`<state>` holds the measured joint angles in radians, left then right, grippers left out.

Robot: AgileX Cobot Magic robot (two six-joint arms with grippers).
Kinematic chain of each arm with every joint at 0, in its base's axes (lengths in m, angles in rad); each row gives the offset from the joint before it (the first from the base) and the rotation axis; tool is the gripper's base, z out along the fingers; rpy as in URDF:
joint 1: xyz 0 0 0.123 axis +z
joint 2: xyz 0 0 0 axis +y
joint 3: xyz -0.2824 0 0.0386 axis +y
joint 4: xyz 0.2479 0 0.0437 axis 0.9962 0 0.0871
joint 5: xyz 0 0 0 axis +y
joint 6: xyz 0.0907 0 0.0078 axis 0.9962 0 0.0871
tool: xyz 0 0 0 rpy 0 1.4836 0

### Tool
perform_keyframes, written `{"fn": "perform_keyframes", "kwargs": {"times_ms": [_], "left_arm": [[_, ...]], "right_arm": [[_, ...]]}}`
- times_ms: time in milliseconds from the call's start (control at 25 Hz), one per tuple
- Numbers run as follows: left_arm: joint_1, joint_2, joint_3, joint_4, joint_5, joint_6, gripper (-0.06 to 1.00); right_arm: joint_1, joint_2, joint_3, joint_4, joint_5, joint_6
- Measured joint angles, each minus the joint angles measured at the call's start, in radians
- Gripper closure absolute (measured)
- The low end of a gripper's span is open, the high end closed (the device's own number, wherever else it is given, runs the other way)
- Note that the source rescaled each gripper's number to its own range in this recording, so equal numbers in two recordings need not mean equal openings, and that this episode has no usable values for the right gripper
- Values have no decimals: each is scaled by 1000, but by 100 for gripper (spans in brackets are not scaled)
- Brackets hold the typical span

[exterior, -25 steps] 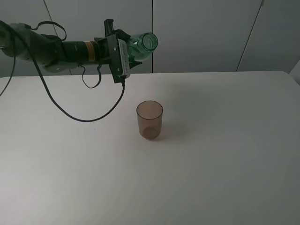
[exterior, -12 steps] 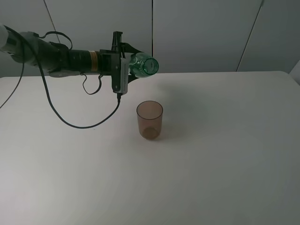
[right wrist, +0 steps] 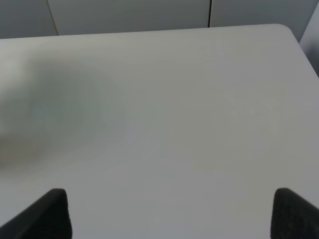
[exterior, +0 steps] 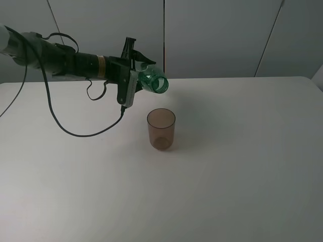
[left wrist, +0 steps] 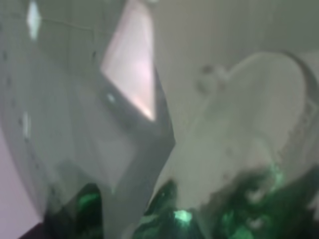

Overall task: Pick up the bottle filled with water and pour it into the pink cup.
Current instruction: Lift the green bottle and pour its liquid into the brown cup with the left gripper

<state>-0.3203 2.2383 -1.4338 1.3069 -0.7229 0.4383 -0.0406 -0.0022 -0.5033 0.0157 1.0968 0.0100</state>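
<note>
My left gripper (exterior: 134, 75) is shut on the green bottle (exterior: 154, 81) and holds it in the air, above the pink cup (exterior: 161, 129) and a little to its left. The bottle lies nearly level, its open mouth tipped slightly down toward the cup. No stream of water shows. The cup stands upright on the white table (exterior: 242, 176). In the left wrist view the bottle (left wrist: 249, 204) is a close green blur. My right gripper (right wrist: 169, 216) is open and empty over bare table, its dark fingertips (right wrist: 50, 214) far apart.
A black cable (exterior: 75, 132) hangs from the left arm and loops down onto the table left of the cup. The table's back edge meets grey wall panels (exterior: 217, 35). The right arm is out of the exterior high view.
The left wrist has rolled and the bottle has tipped from mouth slightly up to mouth slightly down, sinking a little toward the cup. The cup has not moved.
</note>
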Motion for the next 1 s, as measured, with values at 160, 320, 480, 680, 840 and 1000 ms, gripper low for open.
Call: {"fn": "perform_keyframes", "kwargs": {"times_ms": [160, 320, 480, 680, 840, 1000], "left_arm": [[0, 0, -18, 36, 4, 9, 93], [0, 0, -31, 70, 6, 14, 93], [0, 0, -39, 97, 7, 24, 93], [0, 0, -44, 121, 14, 33, 93], [-4, 0, -50, 140, 29, 37, 93], [-17, 0, -64, 161, 37, 39, 93]], "right_arm": [[0, 0, 0, 0, 0, 0], [0, 0, 0, 0, 0, 0], [0, 0, 0, 0, 0, 0], [0, 0, 0, 0, 0, 0], [0, 0, 0, 0, 0, 0], [0, 0, 0, 0, 0, 0]]}}
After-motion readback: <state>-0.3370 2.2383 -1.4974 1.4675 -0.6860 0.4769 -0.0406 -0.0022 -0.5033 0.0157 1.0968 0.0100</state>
